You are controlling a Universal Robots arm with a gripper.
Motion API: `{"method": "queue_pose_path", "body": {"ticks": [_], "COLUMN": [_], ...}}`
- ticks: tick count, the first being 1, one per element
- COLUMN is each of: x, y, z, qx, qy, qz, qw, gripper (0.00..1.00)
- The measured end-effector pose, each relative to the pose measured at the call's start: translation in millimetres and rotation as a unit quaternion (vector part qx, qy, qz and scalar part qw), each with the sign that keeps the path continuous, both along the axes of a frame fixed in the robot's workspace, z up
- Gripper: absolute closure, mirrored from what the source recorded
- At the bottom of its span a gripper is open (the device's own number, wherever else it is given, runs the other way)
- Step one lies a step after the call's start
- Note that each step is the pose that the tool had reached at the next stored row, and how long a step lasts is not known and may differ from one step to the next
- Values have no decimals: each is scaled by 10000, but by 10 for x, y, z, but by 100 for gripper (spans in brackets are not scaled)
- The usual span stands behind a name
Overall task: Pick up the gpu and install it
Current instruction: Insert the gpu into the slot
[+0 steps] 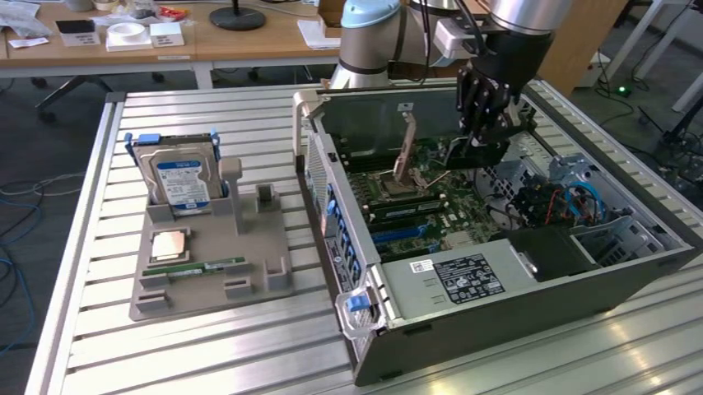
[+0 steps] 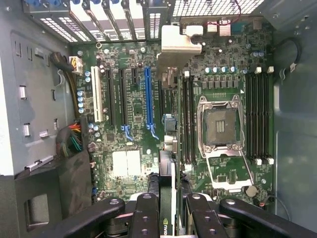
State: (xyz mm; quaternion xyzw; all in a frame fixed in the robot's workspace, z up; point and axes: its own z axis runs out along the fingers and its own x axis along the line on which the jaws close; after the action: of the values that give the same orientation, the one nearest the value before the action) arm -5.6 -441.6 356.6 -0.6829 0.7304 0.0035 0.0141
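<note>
Presently the fingers (image 2: 144, 218) pinch the gpu (image 2: 168, 166) edge-on, inside the computer case (image 1: 528, 288). The card's long axis runs parallel to the blue slot (image 2: 148, 94) (bracket end toward the rear slot covers (image 2: 114, 17)). It hangs just beside that slot, on the CPU socket (image 2: 220, 124) side, and looks not yet seated.

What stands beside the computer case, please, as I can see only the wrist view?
Observer: A grey tray lies beside the case, on the exterior view's left.
Operator: Thank you; what is on it?
Observer: A hard drive stands upright at its far end.
Operator: Anything else?
Observer: A green memory stick lies flat nearer the camera.
</note>
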Motion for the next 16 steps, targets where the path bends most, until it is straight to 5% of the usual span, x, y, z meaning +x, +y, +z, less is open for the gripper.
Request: {"method": "queue_pose_path", "body": {"ticks": [16], "x": [-8], "y": [-2], "z": [-55], "qx": [0], "qy": [0], "qz": [5], "qw": [10000], "gripper": [74]}}
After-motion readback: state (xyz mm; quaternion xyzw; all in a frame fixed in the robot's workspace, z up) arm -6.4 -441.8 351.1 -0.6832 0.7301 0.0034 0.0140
